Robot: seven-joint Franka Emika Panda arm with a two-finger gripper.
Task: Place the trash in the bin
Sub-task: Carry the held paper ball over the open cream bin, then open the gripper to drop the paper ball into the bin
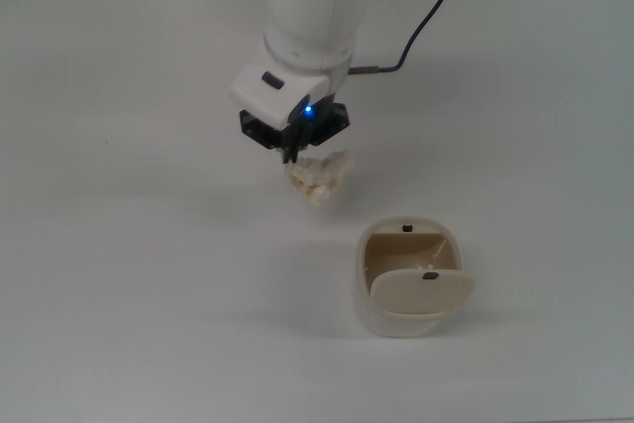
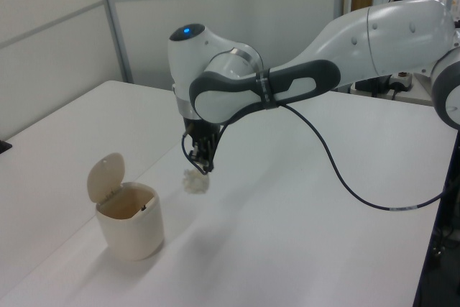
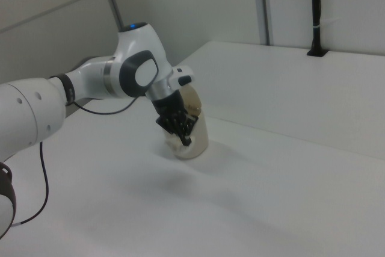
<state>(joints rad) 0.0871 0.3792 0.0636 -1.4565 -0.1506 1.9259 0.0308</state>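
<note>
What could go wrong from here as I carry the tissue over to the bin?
1. The gripper pinches only the top edge of the trash, which hangs loose below; it might slip out before arriving.
2. The bin has its flap lid tilted across part of the opening, so the wad could catch on it or bounce out.
</note>
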